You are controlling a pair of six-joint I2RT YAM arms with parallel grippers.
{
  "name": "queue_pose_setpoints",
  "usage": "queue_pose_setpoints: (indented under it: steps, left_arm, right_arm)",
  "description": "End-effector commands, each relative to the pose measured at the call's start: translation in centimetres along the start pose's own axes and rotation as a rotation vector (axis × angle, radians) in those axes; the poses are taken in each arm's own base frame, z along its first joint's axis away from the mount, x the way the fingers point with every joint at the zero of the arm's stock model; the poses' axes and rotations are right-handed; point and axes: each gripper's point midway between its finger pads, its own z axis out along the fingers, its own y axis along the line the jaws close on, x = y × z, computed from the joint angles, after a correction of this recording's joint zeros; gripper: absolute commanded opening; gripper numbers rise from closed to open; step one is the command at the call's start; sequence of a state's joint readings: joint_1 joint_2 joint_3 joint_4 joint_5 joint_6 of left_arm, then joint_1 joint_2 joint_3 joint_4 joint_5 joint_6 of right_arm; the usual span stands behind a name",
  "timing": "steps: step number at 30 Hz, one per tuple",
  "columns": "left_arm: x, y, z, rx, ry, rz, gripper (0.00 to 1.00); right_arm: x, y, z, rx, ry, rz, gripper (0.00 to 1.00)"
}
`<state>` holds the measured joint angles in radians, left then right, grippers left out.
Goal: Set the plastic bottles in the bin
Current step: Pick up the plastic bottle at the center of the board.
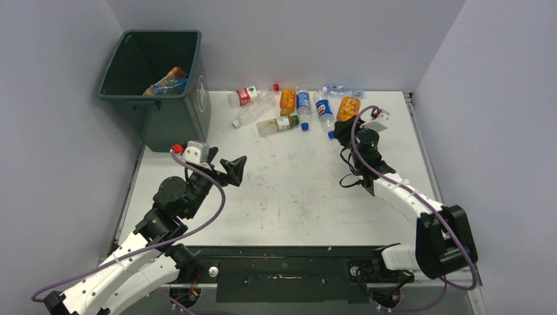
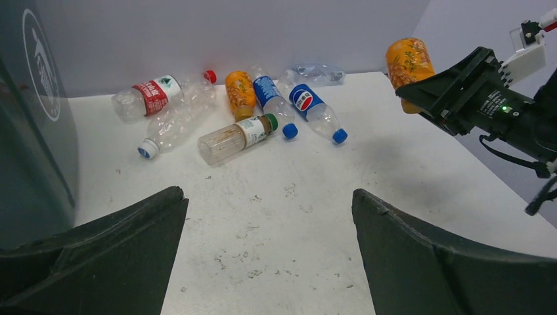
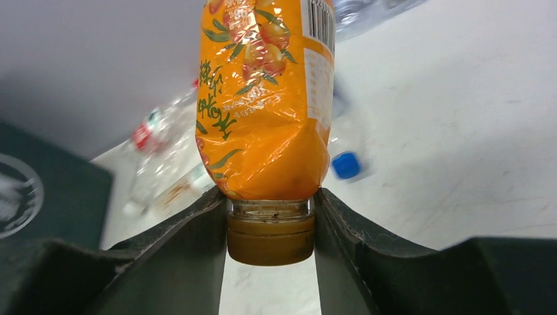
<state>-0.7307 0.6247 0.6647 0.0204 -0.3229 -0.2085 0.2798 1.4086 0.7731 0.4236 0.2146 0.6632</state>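
Note:
My right gripper (image 3: 270, 197) is shut on the neck and brown cap of an orange bottle (image 3: 263, 98), at the right end of the bottle row (image 1: 348, 108). The same bottle shows in the left wrist view (image 2: 408, 62), raised off the table. Several plastic bottles lie along the back of the table: a red-labelled one (image 1: 246, 96), a clear one (image 1: 253, 113), a white-labelled one (image 1: 279, 124), another orange one (image 1: 287, 101) and two blue-labelled ones (image 1: 303, 105). The dark bin (image 1: 177, 121) stands at the back left with bottles inside (image 1: 167, 82). My left gripper (image 1: 240, 170) hangs open and empty over the table (image 2: 269, 197).
A crushed clear bottle (image 1: 343, 90) lies against the back wall. Grey walls close in the table (image 1: 289, 197) on three sides. The bin's wall with its white sticker (image 2: 36, 72) is close on the left of my left gripper.

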Motion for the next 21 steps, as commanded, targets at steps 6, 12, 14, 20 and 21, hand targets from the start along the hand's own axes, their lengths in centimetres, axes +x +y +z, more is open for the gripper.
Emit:
queue_pose_setpoints:
  steps: [6, 12, 14, 20, 21]
  left_arm:
    - [-3.7, -2.8, -1.5, 0.174, -0.199, 0.087, 0.96]
    - [-1.1, -8.4, -2.3, 0.482, -0.146, 0.350, 0.96]
    - [0.8, -10.7, -3.0, 0.618, -0.040, 0.455, 0.96]
    - [5.2, -11.4, -4.7, 0.708, 0.051, 0.835, 0.96]
    - [5.4, -11.3, -4.9, 0.709, 0.030, 0.877, 0.96]
  right_arm:
    - [4.9, 10.5, -14.4, -0.540, 0.352, -0.069, 0.05]
    - [8.8, 11.6, -23.0, -0.757, 0.706, -0.169, 0.05]
    - [9.3, 12.0, -25.5, -0.850, 0.807, -0.163, 0.05]
    - [10.3, 11.6, -28.9, -0.922, 0.943, -0.228, 0.05]
    - [10.5, 11.6, -29.3, -0.932, 0.963, -0.226, 0.05]
